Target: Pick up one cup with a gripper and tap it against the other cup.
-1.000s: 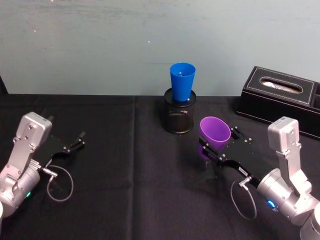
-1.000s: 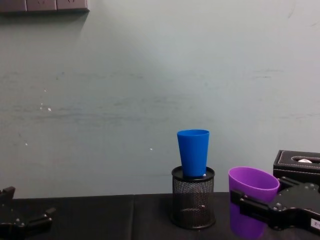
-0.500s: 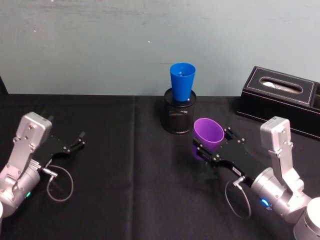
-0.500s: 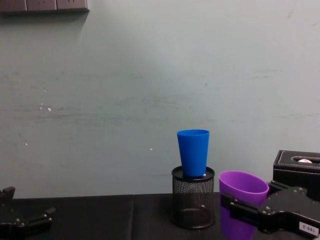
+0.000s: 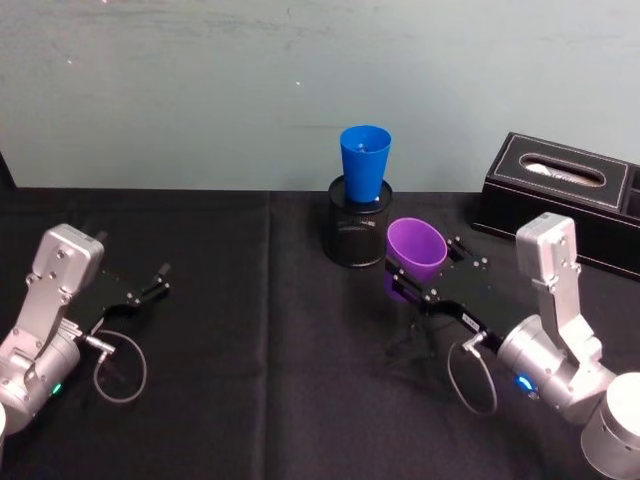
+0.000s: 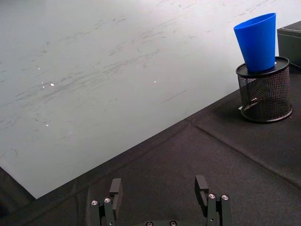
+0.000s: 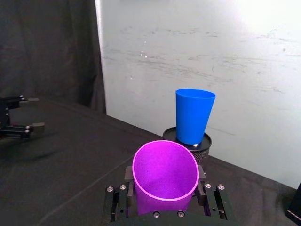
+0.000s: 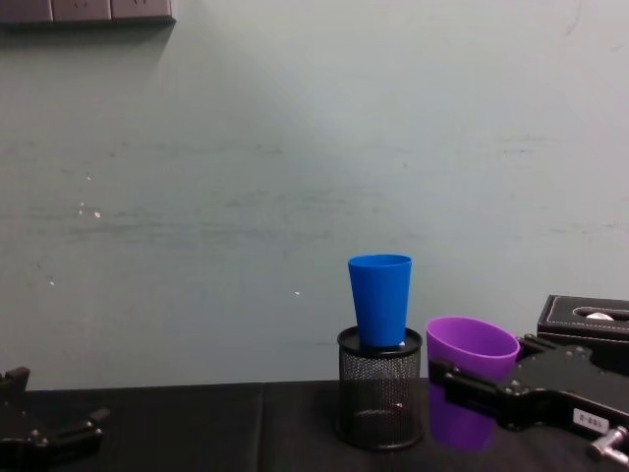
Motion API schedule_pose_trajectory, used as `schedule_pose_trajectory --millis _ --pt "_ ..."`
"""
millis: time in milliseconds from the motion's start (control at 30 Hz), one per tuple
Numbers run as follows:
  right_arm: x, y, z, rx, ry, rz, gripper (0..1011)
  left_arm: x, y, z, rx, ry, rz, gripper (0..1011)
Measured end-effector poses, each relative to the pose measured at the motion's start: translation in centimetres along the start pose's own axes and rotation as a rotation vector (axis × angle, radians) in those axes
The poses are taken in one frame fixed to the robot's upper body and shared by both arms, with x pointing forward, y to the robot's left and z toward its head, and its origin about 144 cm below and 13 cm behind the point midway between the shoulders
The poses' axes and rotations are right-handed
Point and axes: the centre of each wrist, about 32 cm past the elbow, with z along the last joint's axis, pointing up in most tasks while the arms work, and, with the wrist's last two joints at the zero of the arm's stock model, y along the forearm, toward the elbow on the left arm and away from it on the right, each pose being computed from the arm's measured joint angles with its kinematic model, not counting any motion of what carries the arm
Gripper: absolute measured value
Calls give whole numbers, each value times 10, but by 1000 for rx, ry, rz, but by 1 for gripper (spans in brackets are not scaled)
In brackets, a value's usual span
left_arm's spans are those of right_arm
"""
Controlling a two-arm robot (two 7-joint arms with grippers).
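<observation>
Gripper on right (image 5: 425, 275), clamping purple tapered plastic tumbler (image 5: 415, 248), should rise, tap bright blue plastic tumbler (image 5: 364, 165) gently; left gripper (image 5: 157, 280) parked, spread.

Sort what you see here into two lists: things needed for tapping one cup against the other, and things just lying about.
In the job: purple cup, held in the right pincer; blue cup.
Lying about: mesh pen holder under the blue cup; black tissue box; left pincer, open and idle at the left.

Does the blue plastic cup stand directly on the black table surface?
No, the bright blue plastic tapered cup rests at the top of the black wire-mesh pen holder.
</observation>
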Motion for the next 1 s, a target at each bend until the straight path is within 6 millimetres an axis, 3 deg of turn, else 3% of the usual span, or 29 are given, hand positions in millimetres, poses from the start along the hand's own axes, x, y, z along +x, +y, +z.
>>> schedule_pose_trajectory --millis 1000 --pt "31 43 12 37 14 -30 735 0 0 0 0 0 0 1011"
